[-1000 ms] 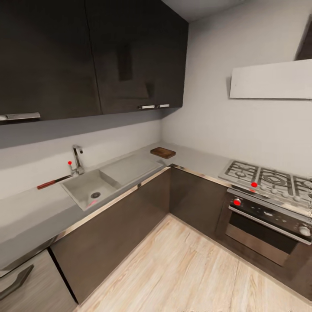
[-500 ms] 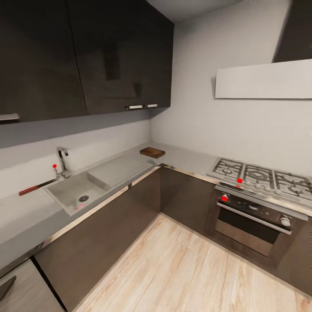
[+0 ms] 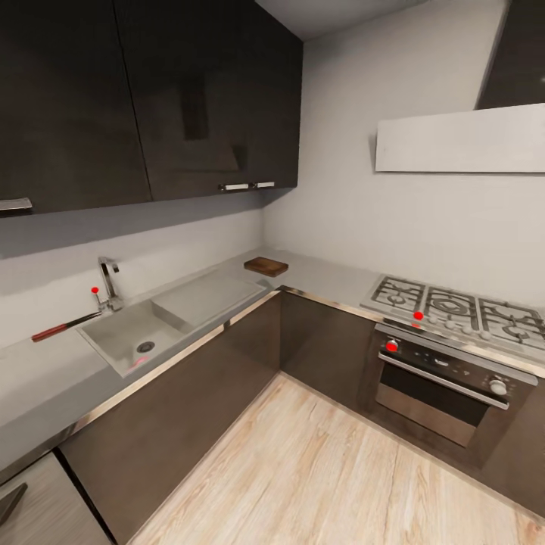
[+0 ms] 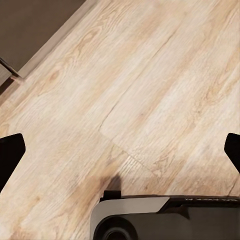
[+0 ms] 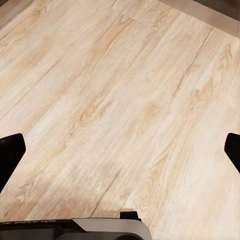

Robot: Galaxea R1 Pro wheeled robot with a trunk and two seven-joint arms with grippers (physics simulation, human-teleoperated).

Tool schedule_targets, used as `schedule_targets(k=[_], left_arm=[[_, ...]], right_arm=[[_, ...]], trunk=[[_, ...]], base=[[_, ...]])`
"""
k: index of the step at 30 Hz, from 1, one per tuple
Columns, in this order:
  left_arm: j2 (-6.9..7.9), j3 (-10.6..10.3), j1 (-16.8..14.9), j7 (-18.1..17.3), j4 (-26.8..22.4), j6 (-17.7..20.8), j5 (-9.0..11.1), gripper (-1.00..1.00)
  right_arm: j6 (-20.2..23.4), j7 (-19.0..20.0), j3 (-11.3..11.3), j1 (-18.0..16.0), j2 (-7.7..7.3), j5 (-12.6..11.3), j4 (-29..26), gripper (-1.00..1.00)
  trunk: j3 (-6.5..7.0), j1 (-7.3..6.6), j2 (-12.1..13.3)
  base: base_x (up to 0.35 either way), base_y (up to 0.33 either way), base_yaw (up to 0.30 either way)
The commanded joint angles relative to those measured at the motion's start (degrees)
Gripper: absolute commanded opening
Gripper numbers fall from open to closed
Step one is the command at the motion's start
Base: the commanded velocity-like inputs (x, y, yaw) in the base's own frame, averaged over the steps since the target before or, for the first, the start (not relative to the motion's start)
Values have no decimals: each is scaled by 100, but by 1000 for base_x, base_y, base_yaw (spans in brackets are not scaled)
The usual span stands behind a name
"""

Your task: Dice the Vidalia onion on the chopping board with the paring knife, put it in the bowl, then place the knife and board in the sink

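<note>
Both arms hanging low over wood floor. Left gripper spread wide, right gripper same, nothing held. Paring knife on bench left of sink; chopping board well right of sink.

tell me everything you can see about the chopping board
The chopping board is a small, flat, brown rectangle that looks like wood, with a darker edge. It lies flat on the grey countertop in the corner near the wall, beyond the sink's draining area and to the left of the stove. Nothing sits on it and nothing touches it but the counter. It is too far off to make out any grain.
</note>
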Motion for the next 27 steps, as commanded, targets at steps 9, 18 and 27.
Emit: schedule_targets(k=[9, 18, 27], left_arm=[[-1, 2, 2, 0, -16, -14, -5, 100], [-2, 9, 0, 3, -17, -7, -5, 100], [-1, 9, 0, 5, -17, -7, -5, 100]], right_arm=[[-4, -25, 7, 1, 1, 2, -8, 100], [-6, -25, 7, 1, 1, 2, -8, 100], [-9, -25, 25, 1, 1, 15, -8, 100]], trunk=[[-10, 4, -11], [-10, 4, -11], [-10, 4, -11]], base=[[0, 0, 0], [105, -19, 0], [278, -117, 0]])
